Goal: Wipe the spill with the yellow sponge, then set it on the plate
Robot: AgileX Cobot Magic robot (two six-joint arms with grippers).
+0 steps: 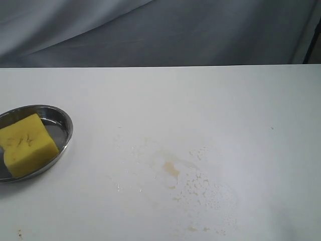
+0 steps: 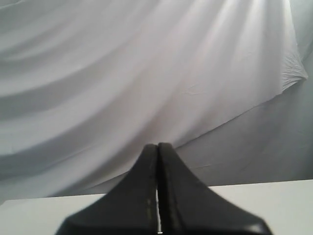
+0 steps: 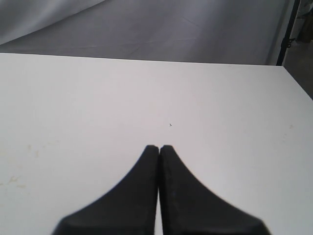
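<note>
The yellow sponge (image 1: 27, 144) lies in the shiny steel plate (image 1: 62, 120) at the left edge of the exterior view. Only a faint amber trace of the spill (image 1: 172, 168) shows mid-table, inside a whitish speckled residue patch (image 1: 205, 193). Neither arm appears in the exterior view. My left gripper (image 2: 158, 145) is shut and empty, facing the grey backdrop above the table's far edge. My right gripper (image 3: 159, 147) is shut and empty over bare white table.
A grey cloth backdrop (image 1: 160, 30) hangs behind the table's far edge. A dark vertical post (image 3: 284, 34) stands at the table's far right corner. Tiny specks (image 1: 272, 128) dot the white tabletop (image 1: 200, 100).
</note>
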